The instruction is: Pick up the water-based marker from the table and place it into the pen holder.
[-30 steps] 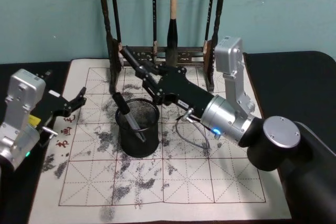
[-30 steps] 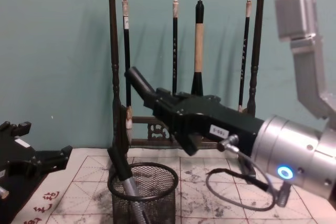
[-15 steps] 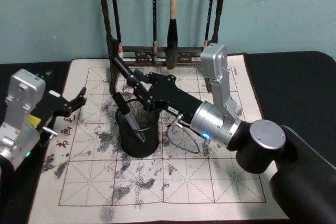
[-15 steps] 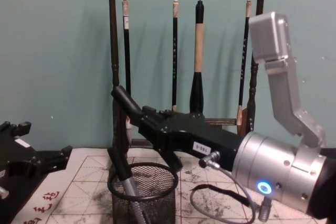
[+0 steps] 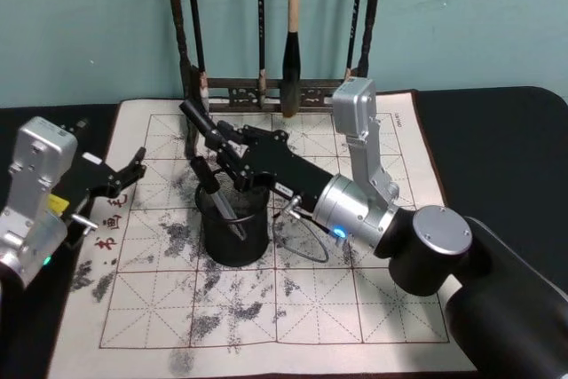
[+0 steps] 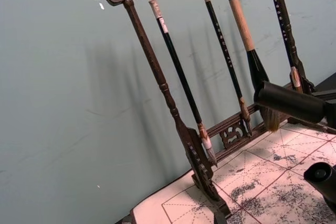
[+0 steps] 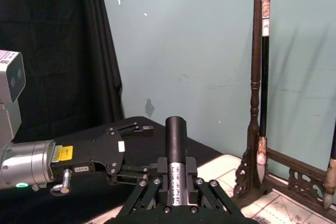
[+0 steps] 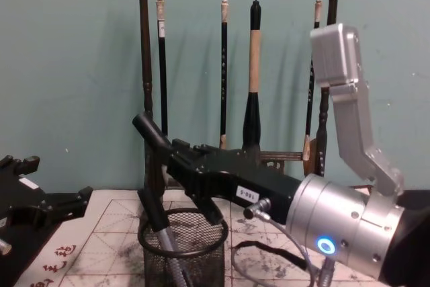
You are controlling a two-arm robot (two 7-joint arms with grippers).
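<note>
Lowered leftward, right tool (image 5: 224,145) apparently grips marker (image 5: 193,118) above pen holder (image 5: 232,237).

The right arm's brushed-silver cylinder (image 8: 342,223) carries a blue ring light (image 8: 326,245), a looping grey cable (image 5: 297,253) and a white-labelled black gripper (image 7: 176,171). The boxy silver left arm (image 5: 40,161) wears a yellow sticker (image 7: 64,153).

The head view looks down on the cream, ink-stained grid mat (image 5: 355,308), the tall dark wooden brush rack (image 5: 266,90) at its far edge. The chest view sits low and close, level with the black wire-mesh pen holder (image 8: 195,260) (the head view shares it), facing the rack. The left wrist view looks up at the rack. The right wrist view looks leftward along the black-capped marker (image 7: 176,129) in the right gripper (image 7: 176,177).
</note>
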